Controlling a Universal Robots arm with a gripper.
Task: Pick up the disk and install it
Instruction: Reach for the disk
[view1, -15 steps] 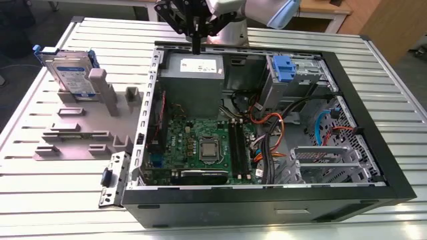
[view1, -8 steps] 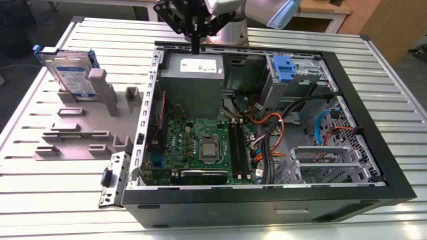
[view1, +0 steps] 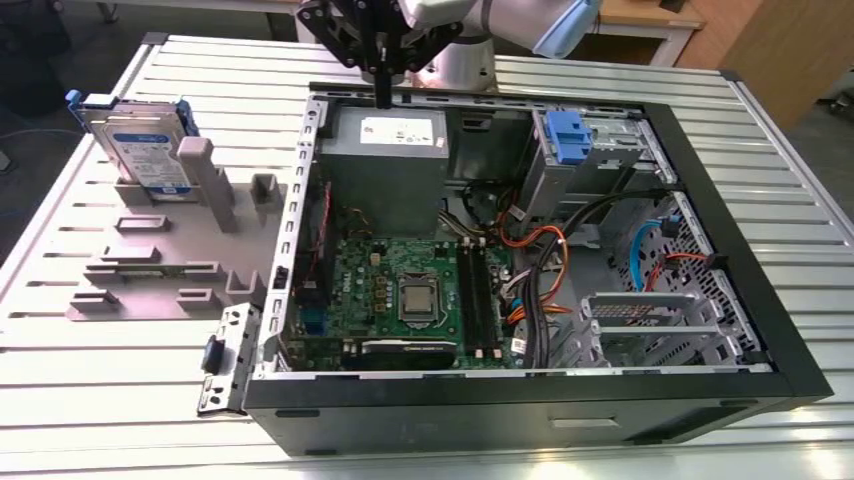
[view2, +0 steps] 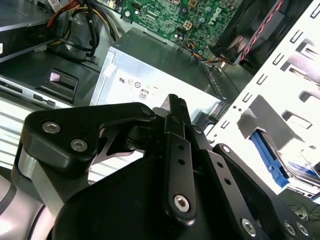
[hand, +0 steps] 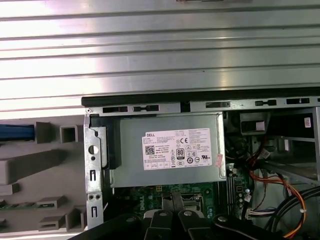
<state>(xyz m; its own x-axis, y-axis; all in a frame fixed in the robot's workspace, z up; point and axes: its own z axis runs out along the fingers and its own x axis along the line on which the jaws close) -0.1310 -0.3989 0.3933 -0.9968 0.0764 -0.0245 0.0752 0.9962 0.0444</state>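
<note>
Claw, pinched closed, points straight down above the power supply.

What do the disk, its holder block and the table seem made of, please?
The disk: seemingly bare silver metal, white-and-blue label, blue plastic rails. The holder block: matte grey, evenly coloured, probably plastic. The table: pale, sheened ribbed slats, likely aluminium.

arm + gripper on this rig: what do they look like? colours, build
Arm: pale grey rounded tubes with a light blue joint cap, seen in the exterior view. Gripper: matt black, built of flat bar linkages on a rounded body, with silver screw heads at the pivots and narrow black jaws. A bare grey metal part sits behind it in the second wrist view.
</note>
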